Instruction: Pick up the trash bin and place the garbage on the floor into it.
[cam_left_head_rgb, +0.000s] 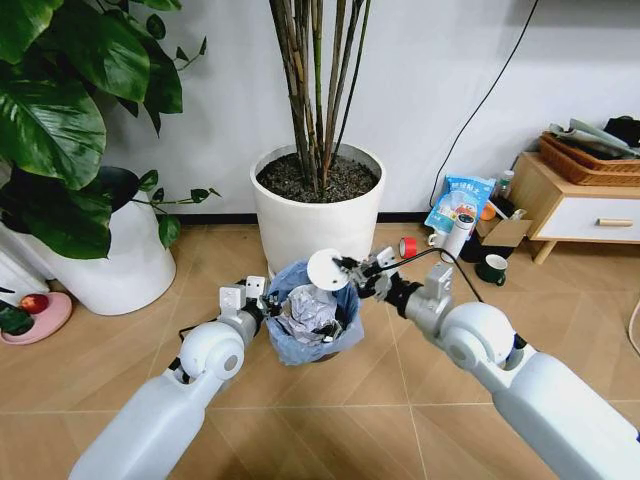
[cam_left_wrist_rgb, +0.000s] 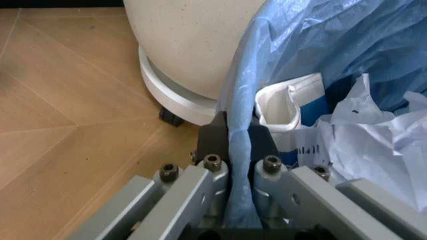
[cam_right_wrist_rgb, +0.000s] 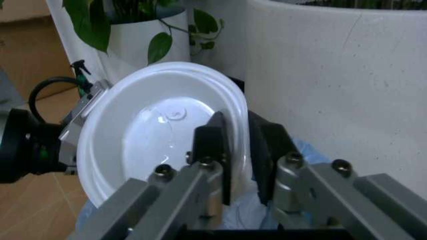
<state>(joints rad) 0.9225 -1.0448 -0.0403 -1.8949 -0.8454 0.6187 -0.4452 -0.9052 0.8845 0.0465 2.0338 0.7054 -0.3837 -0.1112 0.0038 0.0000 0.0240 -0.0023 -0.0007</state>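
Note:
The trash bin (cam_left_head_rgb: 313, 328), small and dark with a crinkly light-blue bag, hangs just above the floor in front of the big planter. My left gripper (cam_left_head_rgb: 268, 304) is shut on its near-left rim; in the left wrist view the gripper (cam_left_wrist_rgb: 239, 137) pinches the rim and bag (cam_left_wrist_rgb: 240, 90). Crumpled white paper (cam_left_wrist_rgb: 377, 145) and a blue-white carton (cam_left_wrist_rgb: 297, 112) lie inside. My right gripper (cam_left_head_rgb: 348, 266) is shut on a white round bowl (cam_left_head_rgb: 327, 269), held tilted over the bin's far rim. In the right wrist view the gripper (cam_right_wrist_rgb: 238, 137) clamps the edge of the bowl (cam_right_wrist_rgb: 157, 132).
A big white planter (cam_left_head_rgb: 318, 215) with tall stems stands right behind the bin. Another white planter (cam_left_head_rgb: 125, 262) with broad leaves is at the left. A red tape roll (cam_left_head_rgb: 407, 246), a green mug (cam_left_head_rgb: 493, 268), a blue packet (cam_left_head_rgb: 460, 203) and a wooden cabinet (cam_left_head_rgb: 575, 205) are at the right.

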